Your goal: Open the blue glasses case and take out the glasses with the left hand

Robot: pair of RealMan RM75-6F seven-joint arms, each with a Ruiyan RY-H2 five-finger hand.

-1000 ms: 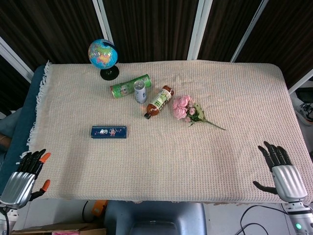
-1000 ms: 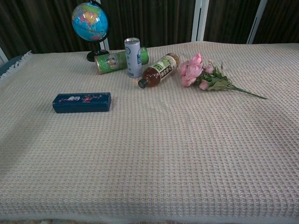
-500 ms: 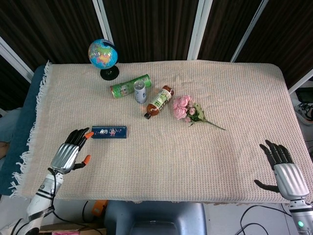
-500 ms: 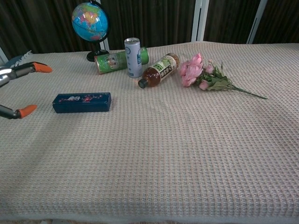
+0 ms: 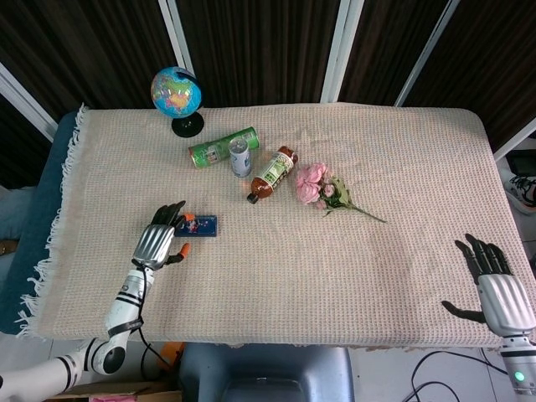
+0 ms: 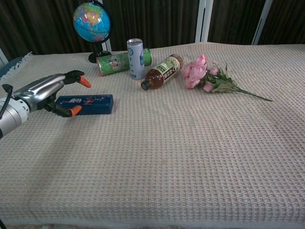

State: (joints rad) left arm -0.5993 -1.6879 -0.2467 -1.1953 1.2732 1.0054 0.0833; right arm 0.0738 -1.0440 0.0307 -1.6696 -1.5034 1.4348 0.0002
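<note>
left hand (image 5: 157, 242) was spread wide w/ nothing held, over the left end of the closed blue glasses case (image 6: 90, 104). right hand (image 5: 499, 293) was spread too, over the table's (image 5: 402, 251) near right corner.

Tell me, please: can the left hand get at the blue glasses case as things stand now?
Probably yes. The left hand hovers open over the left end of the blue glasses case, with nothing between them. The green can and the bottle lie farther back, out of the way.

The blue glasses case (image 6: 89, 104) lies flat and closed on the cloth, its long lid printed with small pictures.
</note>
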